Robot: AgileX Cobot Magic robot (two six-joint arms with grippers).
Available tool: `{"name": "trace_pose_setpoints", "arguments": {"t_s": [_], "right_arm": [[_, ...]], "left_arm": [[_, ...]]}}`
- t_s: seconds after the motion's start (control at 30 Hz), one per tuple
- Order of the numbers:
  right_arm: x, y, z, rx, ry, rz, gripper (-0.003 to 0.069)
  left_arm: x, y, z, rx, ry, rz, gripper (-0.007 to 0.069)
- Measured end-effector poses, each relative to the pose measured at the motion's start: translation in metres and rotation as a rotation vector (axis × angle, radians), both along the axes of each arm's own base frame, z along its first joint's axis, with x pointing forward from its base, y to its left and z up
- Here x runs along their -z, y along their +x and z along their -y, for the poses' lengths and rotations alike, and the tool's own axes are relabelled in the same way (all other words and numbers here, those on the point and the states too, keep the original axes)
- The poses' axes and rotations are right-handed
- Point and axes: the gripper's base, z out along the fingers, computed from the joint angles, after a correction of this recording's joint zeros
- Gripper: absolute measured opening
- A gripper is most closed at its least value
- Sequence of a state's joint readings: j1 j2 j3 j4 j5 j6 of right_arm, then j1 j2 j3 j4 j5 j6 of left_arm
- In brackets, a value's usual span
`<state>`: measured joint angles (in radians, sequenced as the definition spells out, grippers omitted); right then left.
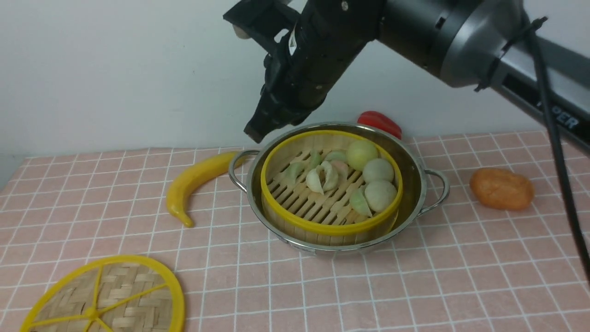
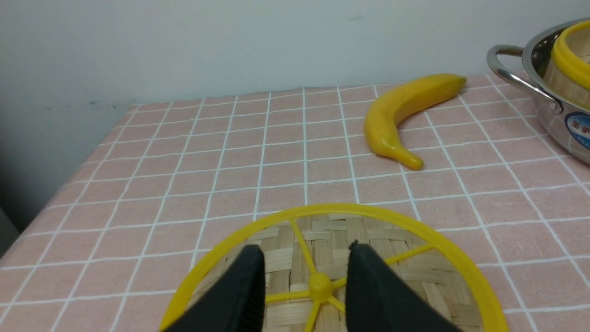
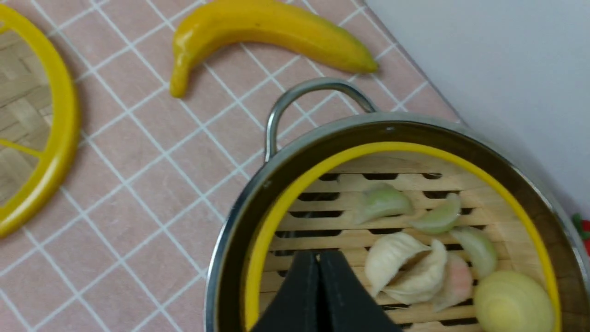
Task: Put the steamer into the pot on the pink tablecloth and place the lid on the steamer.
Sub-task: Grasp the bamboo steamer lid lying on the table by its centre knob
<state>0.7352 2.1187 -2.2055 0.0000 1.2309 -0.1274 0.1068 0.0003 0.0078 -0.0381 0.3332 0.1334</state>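
Resting inside the pot point(image 1: 417, 177) on the pink tablecloth point(image 1: 415, 276), the steamer point(image 1: 302, 200) is entered as placed, with dumplings and round buns on its slats.

Lid point(image 1: 122, 295): laid flat on the cloth at the near left of the surface, well apart from the pot.

Left end effector point(image 2: 304, 252): held over the lid, fingers parted, nothing gripped; the yellow hub is seen between them.

Right end effector point(image 3: 319, 258): clenched on nothing, poised above the far left rim of the pot.

Step in hand, as judged: the lid is to be picked up. A hold on the hub or a spoke is advised, since the disc lies flat. It should be kept level and centred over the steamer's yellow rim before release, and the right arm should be drawn clear of the pot.

Not determined: the gap between left fingers and lid; the lid's near edge, cut off; the red item point(image 1: 380, 122) behind the pot, mostly hidden.
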Motion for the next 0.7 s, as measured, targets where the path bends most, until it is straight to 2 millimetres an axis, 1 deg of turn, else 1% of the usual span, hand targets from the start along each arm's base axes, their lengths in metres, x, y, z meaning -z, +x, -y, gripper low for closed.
{"name": "trace_pose_setpoints", "arguments": {"t_s": [0.07,0.1,0.17,0.27,0.37,0.47,0.57,0.63,0.7], "right_arm": [[0.022,0.006,-0.005,-0.005,-0.036,-0.034,-0.0016],[0.024,0.006,-0.006,-0.005,-0.039,-0.038,-0.0016],[0.042,0.011,-0.010,-0.006,-0.066,-0.066,-0.0016],[0.076,0.018,-0.016,-0.012,-0.116,-0.118,-0.0016],[0.089,0.020,-0.018,-0.014,-0.135,-0.137,-0.0016],[0.091,0.021,-0.019,-0.016,-0.138,-0.139,-0.0016],[0.080,0.019,-0.016,-0.012,-0.127,-0.122,-0.0015],[0.063,0.015,-0.013,0.003,-0.102,-0.099,-0.0015],[0.037,0.009,-0.007,0.027,-0.056,-0.067,-0.0015]], "left_arm": [[0.000,0.000,0.000,0.000,0.000,0.000,0.0243],[0.000,0.000,0.000,0.000,0.000,0.000,0.0243],[0.000,0.000,0.000,0.000,0.000,0.000,0.0243],[0.000,0.000,0.000,0.000,0.000,0.000,0.0243],[0.000,0.000,0.000,0.000,0.000,0.000,0.0243],[0.000,0.000,0.000,0.000,0.000,0.000,0.0243],[0.000,0.000,0.000,0.000,0.000,0.000,0.0243],[0.000,0.000,0.000,0.000,0.000,0.000,0.0243],[0.000,0.000,0.000,0.000,0.000,0.000,0.0243]]}}
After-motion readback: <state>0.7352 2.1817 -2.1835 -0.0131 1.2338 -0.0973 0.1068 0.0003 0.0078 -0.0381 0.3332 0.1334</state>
